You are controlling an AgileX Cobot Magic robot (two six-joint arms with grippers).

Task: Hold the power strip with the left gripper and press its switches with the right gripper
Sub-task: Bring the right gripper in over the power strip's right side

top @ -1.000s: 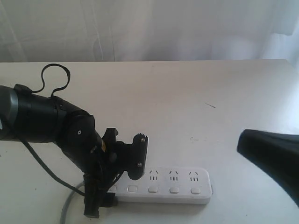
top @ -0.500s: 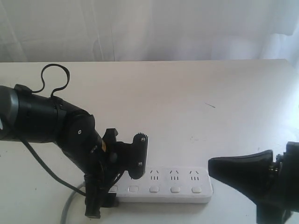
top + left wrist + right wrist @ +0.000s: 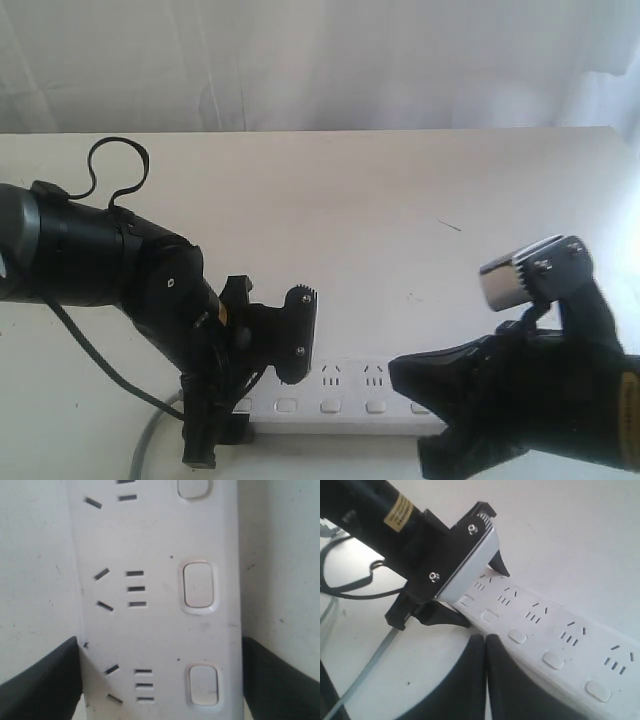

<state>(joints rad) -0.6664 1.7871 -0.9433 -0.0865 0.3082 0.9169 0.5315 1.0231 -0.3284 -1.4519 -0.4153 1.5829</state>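
The white power strip [image 3: 340, 395] lies along the table's front. My left gripper [image 3: 250, 390] straddles its left part, and in the left wrist view its black fingers [image 3: 45, 680] press both long sides of the strip [image 3: 155, 620]. Square white switches [image 3: 330, 406] run along the near edge, also seen close up as switches [image 3: 198, 585]. My right gripper [image 3: 400, 375] is shut and empty, well above the strip's right end, which it hides. In the right wrist view its tips [image 3: 485, 639] show against the strip's [image 3: 545, 630] near edge beside a switch [image 3: 517, 636].
The grey cord [image 3: 145, 440] leaves the strip's left end toward the front left. White table [image 3: 400, 180] stretches behind the strip to a back edge under a pale curtain. A small dark mark [image 3: 450, 225] lies on it at the right.
My right gripper has swung in from the right edge, leftward and over the strip's right end. The left gripper and the strip have stayed put.
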